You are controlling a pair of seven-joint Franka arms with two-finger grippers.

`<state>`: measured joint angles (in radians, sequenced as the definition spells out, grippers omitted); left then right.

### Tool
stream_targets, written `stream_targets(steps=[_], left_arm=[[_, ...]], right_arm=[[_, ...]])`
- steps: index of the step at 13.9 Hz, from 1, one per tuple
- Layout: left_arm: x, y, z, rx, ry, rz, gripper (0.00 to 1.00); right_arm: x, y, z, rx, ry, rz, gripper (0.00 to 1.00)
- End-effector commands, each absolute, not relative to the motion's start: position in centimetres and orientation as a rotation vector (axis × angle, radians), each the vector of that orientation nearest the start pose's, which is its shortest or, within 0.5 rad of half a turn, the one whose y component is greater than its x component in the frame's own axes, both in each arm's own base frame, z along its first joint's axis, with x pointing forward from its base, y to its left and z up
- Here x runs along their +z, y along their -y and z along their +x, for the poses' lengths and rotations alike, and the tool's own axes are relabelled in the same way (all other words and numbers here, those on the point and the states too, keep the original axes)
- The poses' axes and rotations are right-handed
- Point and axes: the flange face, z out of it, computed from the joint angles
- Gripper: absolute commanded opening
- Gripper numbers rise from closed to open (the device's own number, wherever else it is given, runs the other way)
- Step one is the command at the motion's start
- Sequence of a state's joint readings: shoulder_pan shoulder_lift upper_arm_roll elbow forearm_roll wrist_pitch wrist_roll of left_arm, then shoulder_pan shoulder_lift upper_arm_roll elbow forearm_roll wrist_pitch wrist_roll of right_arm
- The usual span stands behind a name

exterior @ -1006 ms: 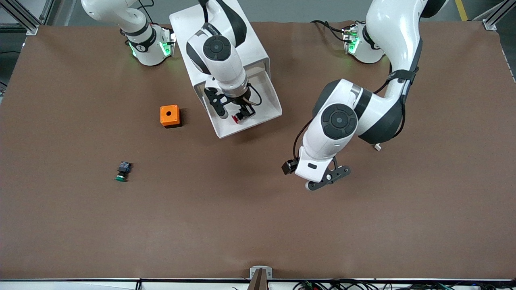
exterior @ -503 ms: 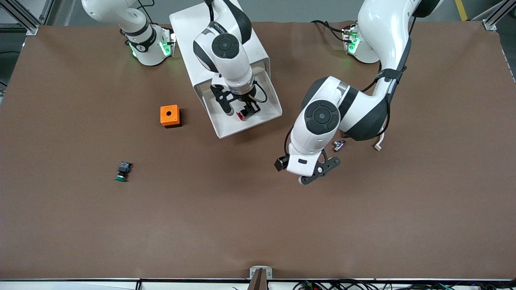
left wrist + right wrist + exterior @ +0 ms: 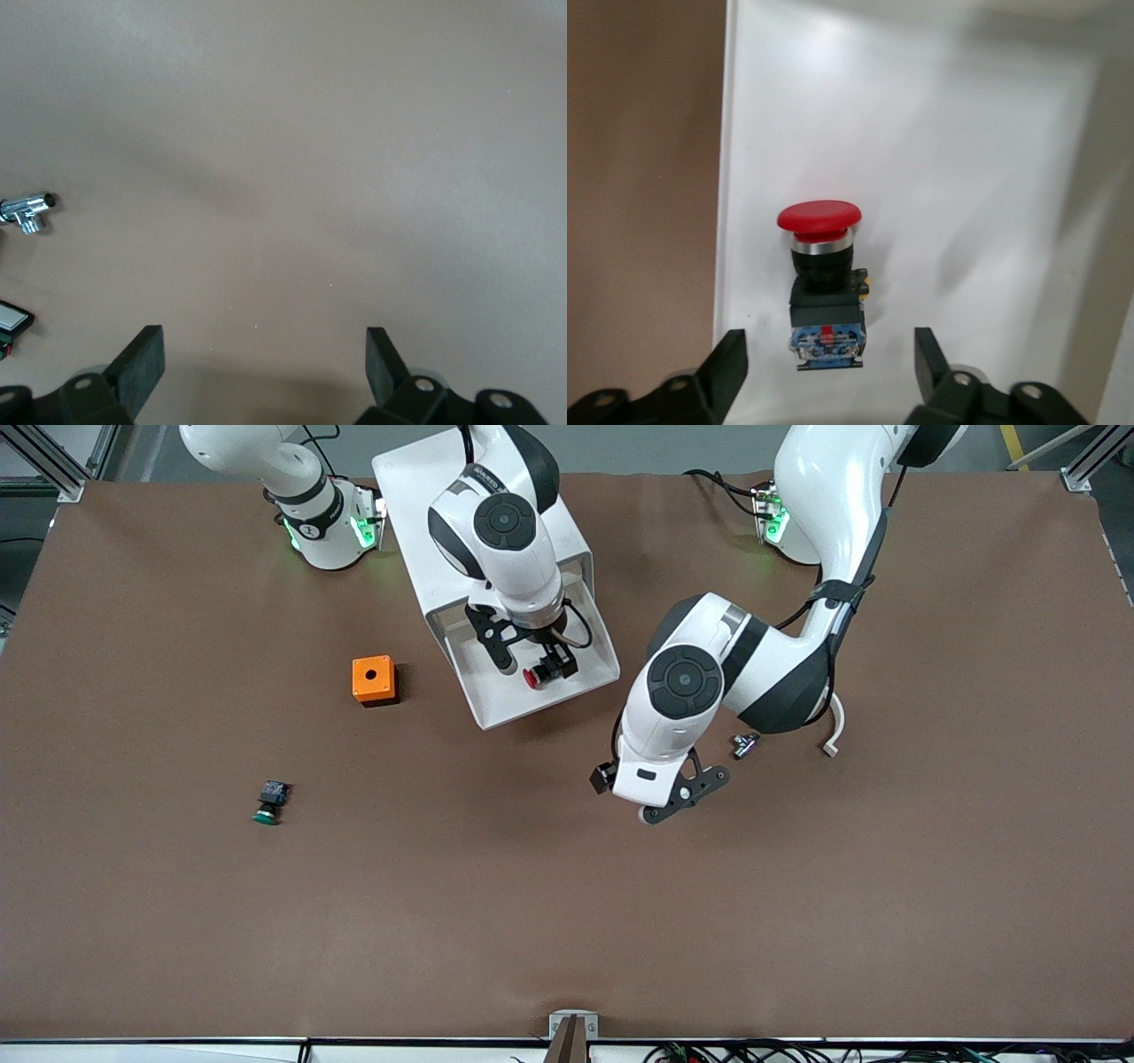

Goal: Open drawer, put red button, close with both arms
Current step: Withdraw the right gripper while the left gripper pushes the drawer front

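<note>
Two grippers stand spread: the right gripper [image 3: 824,372] over the open drawer [image 3: 580,669], where the red button [image 3: 822,283] lies released; the left gripper [image 3: 264,363] over bare brown table [image 3: 532,886]. Grey floor borders the table's edge by the arm bases.

Orange box [image 3: 373,679] beside open drawer [image 3: 514,701]

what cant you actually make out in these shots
- Cabinet, front view: the right arm covers its middle, so that part cannot be seen.
- Drawer, right wrist view: part of it is cut off by the picture's edge.
- Small metal part, front view: too small to identify.
- Green button, front view: body detail too small.
</note>
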<state>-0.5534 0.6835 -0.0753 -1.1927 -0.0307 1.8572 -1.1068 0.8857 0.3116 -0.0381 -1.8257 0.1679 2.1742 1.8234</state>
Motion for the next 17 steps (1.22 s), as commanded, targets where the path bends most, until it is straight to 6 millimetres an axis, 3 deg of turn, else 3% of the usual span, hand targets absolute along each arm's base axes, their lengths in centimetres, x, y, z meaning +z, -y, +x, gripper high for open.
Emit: stream_targets(steps=[1, 3, 5, 8, 12, 17], left_arm=[[38.4, 43.1, 60.1, 0.098, 0.795, -3.077, 1.0], [38.4, 43.8, 59.6, 0.1, 0.775, -3.08, 1.0], [37.9, 44.9, 58.7, 0.109, 0.745, -3.079, 1.0], [37.0, 46.5, 57.4, 0.124, 0.702, -3.079, 1.0], [35.5, 48.6, 55.6, 0.147, 0.639, -3.072, 1.0], [33.5, 51.1, 52.8, 0.177, 0.554, -3.058, 1.0]], right_arm=[[39.4, -46.9, 45.0, 0.186, -1.517, -2.671, 1.0], [41.3, -44.3, 47.7, 0.194, -1.387, -2.745, 1.0], [42.7, -40.5, 50.2, 0.21, -1.208, -2.836, 1.0], [46.4, -33.4, 53.4, 0.221, -1.038, -2.888, 1.0], [52.2, -22.6, 54.6, 0.316, -0.801, -2.963, 1.0], [56.6, -10.0, 54.5, 0.359, -0.503, -2.979, 1.0]])
